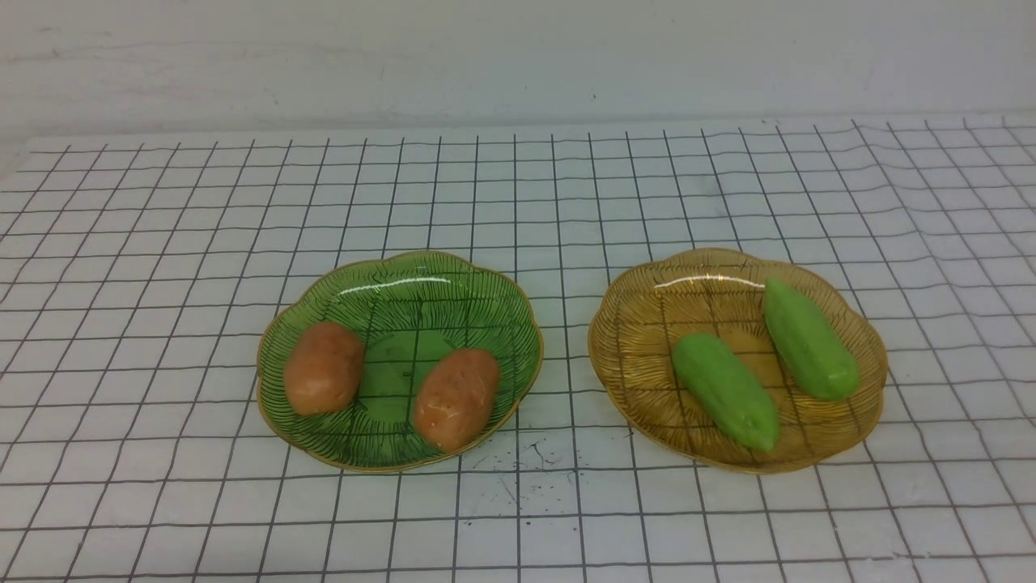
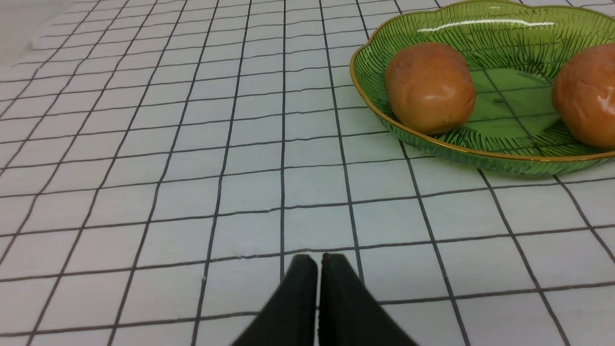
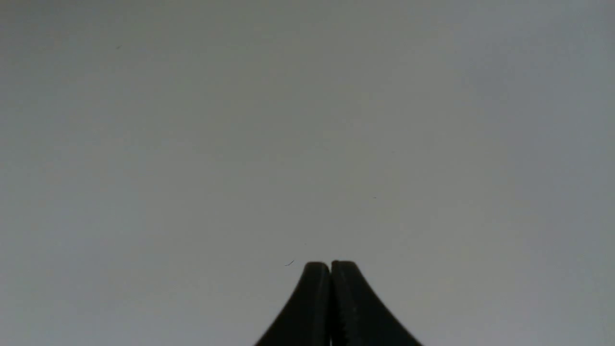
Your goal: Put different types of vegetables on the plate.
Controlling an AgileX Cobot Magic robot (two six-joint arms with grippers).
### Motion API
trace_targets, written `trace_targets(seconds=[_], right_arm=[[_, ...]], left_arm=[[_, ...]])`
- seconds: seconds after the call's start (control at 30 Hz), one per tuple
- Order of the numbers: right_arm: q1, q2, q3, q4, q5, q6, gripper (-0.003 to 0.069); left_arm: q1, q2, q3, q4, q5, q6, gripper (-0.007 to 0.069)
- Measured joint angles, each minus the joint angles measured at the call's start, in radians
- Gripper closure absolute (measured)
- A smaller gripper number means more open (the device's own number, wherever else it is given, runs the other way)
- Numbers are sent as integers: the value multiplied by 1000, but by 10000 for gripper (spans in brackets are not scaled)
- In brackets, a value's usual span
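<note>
Two orange-brown potatoes (image 1: 324, 368) (image 1: 457, 398) lie in the green glass plate (image 1: 453, 283) left of centre. Two light green gourds (image 1: 724, 390) (image 1: 809, 338) lie side by side in the amber glass plate (image 1: 631, 324) to its right. Neither gripper shows in the front view. In the left wrist view my left gripper (image 2: 318, 262) is shut and empty over the gridded cloth, well short of the green plate (image 2: 384, 125) and the nearer potato (image 2: 430, 86); the other potato (image 2: 586, 93) is cut by the frame edge. My right gripper (image 3: 330, 266) is shut and empty, facing a plain grey surface.
A white cloth with a black grid (image 1: 162, 243) covers the table, wrinkled toward the far right. A pale wall (image 1: 518, 57) stands behind it. Small dark specks (image 1: 526, 461) mark the cloth just in front of the green plate.
</note>
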Motion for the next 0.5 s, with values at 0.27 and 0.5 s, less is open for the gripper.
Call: trace_targets(seconds=[0.27,0.5], right_arm=[[0,0,100,-190,22,-55,673],[0,0,174,-473,203,161,673]], left_arm=[[0,0,0,0,0,0,632],[0,0,0,5,0,0,632]])
